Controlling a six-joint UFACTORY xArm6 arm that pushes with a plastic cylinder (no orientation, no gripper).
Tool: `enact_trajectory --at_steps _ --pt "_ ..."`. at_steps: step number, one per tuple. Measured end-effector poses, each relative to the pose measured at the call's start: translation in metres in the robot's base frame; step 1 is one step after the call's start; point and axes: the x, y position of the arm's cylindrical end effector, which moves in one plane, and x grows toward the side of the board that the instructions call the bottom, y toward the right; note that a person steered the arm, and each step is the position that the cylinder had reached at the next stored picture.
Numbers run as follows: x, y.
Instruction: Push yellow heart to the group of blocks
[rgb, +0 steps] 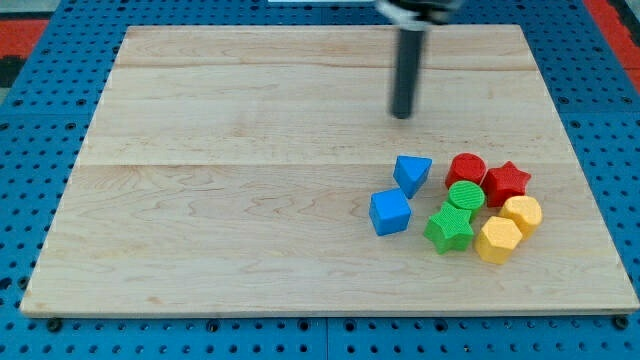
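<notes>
- Wooden board is lying on a blue pegboard.
- My tip is standing on the board's far right half, well apart from the blocks and beyond them; the rod is carrying no jaws.
- Yellow heart is sitting at the group's right edge, touching the yellow hexagon.
- Red cylinder, red star, green cylinder and green star are clustering together.
- Blue triangle and blue cube are lying at the left.
</notes>
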Motion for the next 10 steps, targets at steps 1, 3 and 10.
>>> enact_trajectory --at_steps 1,3,10 --pt "0.099 0.068" --pt "0.182 0.082" --pt "0.248 0.085"
